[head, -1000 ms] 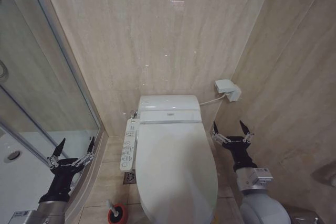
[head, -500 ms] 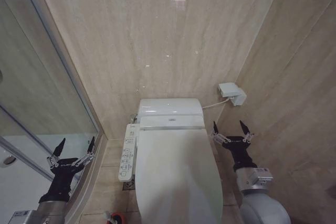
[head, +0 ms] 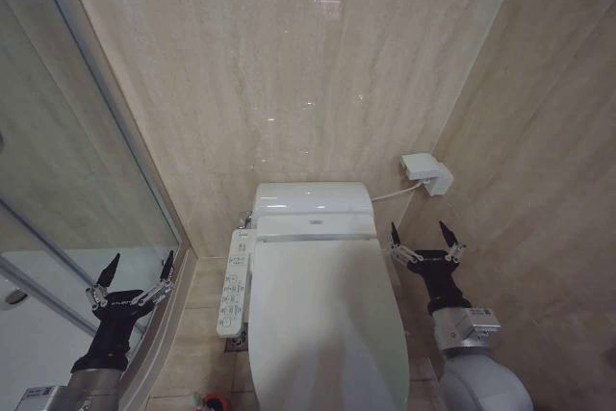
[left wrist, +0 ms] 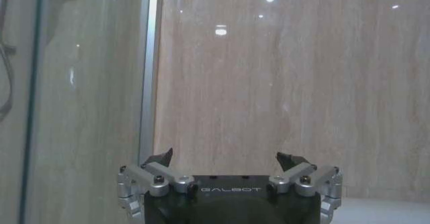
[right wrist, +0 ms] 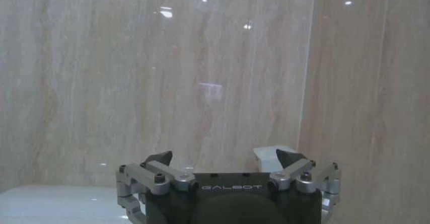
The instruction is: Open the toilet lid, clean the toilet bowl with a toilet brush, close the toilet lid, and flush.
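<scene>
The white glossy toilet lid (head: 325, 320) lies shut over the toilet bowl, so the bowl's inside is hidden. A white button panel (head: 234, 282) runs along the toilet's left side. On the floor at the bottom edge, left of the toilet, a sliver of the toilet brush's red holder (head: 209, 401) peeks in. My left gripper (head: 136, 267) is held up, open and empty, left of the toilet by the shower glass. Right of the toilet, my right gripper (head: 421, 235) stands open and empty too. Both wrist views show open grippers (left wrist: 228, 159) (right wrist: 225, 157) facing the beige wall.
A glass shower screen (head: 67, 151) with a curved frame closes off the left. Beige marble walls stand behind and close on the right. A white wall box (head: 427, 172) with a cable sits right of the tank (head: 312, 197). Tiled floor (head: 197, 334) lies between toilet and shower.
The camera has moved, and the whole picture has shifted down: the toilet sits lower and the brush holder has slid almost out at the bottom. Both grippers stay as they were.
</scene>
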Robot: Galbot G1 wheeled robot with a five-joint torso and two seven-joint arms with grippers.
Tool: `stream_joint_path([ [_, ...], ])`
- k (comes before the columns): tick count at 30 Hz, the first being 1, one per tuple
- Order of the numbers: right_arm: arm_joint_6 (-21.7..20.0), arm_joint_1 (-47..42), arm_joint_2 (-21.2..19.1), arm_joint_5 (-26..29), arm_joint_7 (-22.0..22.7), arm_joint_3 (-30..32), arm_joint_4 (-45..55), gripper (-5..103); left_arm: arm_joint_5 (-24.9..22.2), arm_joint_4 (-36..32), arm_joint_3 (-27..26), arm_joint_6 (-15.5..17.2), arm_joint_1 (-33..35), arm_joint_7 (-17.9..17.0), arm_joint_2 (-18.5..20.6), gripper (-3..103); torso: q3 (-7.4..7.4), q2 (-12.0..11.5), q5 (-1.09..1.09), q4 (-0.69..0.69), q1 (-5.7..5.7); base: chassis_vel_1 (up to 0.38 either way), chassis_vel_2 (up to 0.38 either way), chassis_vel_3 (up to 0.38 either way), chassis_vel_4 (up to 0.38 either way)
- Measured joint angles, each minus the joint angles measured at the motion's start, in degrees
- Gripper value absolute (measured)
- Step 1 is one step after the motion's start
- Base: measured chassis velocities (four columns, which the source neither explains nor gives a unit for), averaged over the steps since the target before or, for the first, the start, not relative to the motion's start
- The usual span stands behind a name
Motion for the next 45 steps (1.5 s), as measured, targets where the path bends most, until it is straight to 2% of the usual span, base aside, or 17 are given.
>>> stream_joint_path([
  [45, 0.00, -0.01, 0.00, 0.00, 0.00, 0.00, 0.00, 100, 0.00, 0.00, 0.00, 0.00, 0.01, 0.00, 0.00, 100, -0.01, 0.00, 0.01, 0.00, -0.02, -0.032, 0.030, 0.031, -0.029],
])
